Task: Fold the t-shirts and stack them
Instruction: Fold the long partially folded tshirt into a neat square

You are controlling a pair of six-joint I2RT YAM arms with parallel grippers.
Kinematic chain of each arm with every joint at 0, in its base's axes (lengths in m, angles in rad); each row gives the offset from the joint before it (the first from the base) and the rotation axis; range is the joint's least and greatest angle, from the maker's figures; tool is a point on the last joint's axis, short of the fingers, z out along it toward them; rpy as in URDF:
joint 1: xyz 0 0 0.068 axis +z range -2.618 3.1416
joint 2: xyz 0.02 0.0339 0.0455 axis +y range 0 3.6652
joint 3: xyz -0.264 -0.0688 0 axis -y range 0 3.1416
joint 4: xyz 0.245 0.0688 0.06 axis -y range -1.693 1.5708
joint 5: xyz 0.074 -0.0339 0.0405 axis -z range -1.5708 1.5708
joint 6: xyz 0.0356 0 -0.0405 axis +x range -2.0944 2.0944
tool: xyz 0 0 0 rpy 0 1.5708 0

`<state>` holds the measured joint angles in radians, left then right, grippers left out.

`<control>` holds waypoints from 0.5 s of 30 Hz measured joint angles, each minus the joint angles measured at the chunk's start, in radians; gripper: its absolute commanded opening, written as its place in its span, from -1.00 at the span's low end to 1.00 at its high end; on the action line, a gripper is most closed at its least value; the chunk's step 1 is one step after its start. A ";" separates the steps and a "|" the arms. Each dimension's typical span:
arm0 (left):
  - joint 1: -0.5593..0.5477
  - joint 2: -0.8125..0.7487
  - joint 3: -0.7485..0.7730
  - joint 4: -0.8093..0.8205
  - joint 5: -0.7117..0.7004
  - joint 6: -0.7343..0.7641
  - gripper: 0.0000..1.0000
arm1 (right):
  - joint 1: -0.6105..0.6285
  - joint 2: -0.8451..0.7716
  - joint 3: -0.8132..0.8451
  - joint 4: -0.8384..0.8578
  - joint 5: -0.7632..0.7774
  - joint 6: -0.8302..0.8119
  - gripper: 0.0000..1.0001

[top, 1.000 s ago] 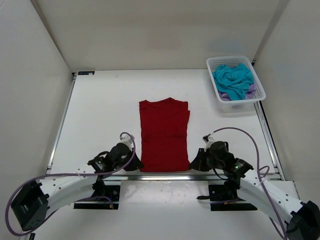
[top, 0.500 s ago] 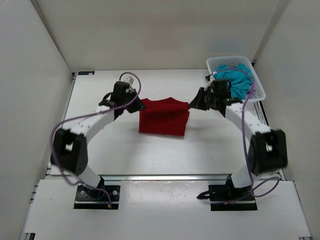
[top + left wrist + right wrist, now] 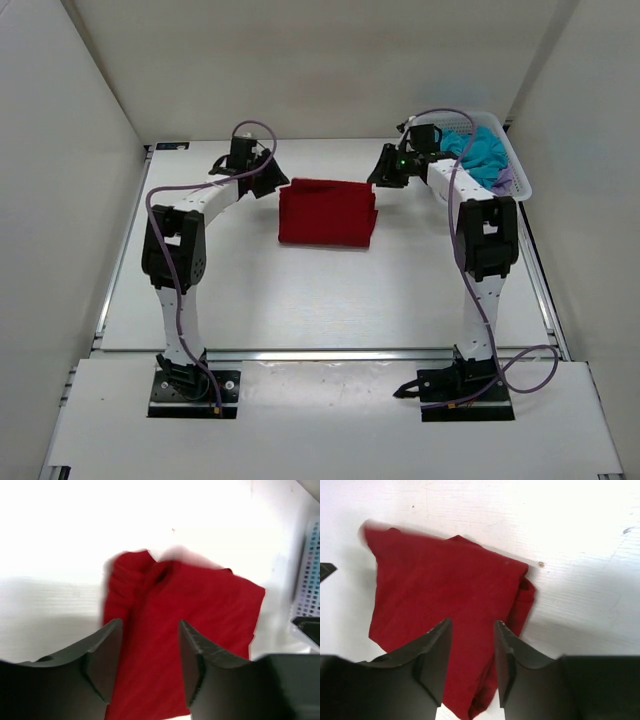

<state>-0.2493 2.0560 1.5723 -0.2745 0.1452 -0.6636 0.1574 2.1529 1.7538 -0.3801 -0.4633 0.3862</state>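
Observation:
The red t-shirt [image 3: 327,212] lies folded in half, a short wide rectangle, at the middle of the white table [image 3: 300,290]. My left gripper [image 3: 271,182] hovers at its far left corner, open, with nothing between the fingers; the left wrist view shows the red t-shirt [image 3: 200,600] beyond the left gripper [image 3: 150,630]. My right gripper [image 3: 384,175] is at the far right corner, also open and empty, above the red t-shirt [image 3: 435,580] in the right wrist view, where the right gripper [image 3: 472,627] stands apart. The teal t-shirt [image 3: 485,150] and lavender t-shirt [image 3: 506,181] lie in the basket.
The white lattice basket [image 3: 518,165] stands at the far right corner, just behind my right arm; its wall [image 3: 312,570] shows at the right edge of the left wrist view. White walls close in the table on three sides.
Both arms swung from the near edge to the far side, carrying the red t-shirt's near hem over and folding it in half. Both grippers then opened and let go of the cloth.

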 measured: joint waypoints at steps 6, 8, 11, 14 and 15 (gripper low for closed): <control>0.013 -0.131 -0.172 0.090 -0.032 -0.010 0.01 | 0.023 -0.146 -0.184 0.075 0.043 0.006 -0.86; -0.038 -0.179 -0.235 0.134 -0.036 -0.006 0.00 | 0.054 -0.242 -0.324 0.114 0.041 0.014 -1.00; -0.146 -0.218 -0.318 0.198 -0.037 0.006 -0.04 | 0.121 -0.326 -0.484 0.185 0.028 0.037 -1.00; -0.219 -0.213 -0.412 0.262 -0.023 0.011 -0.09 | 0.176 -0.322 -0.583 0.244 0.010 0.040 -1.00; -0.221 -0.212 -0.459 0.280 -0.015 0.008 -0.12 | 0.182 -0.318 -0.616 0.256 0.010 0.041 -1.00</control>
<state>-0.4706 1.8439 1.1133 0.0059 0.1303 -0.6556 0.3397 1.8347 1.1381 -0.1242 -0.4530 0.4274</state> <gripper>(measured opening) 0.460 0.007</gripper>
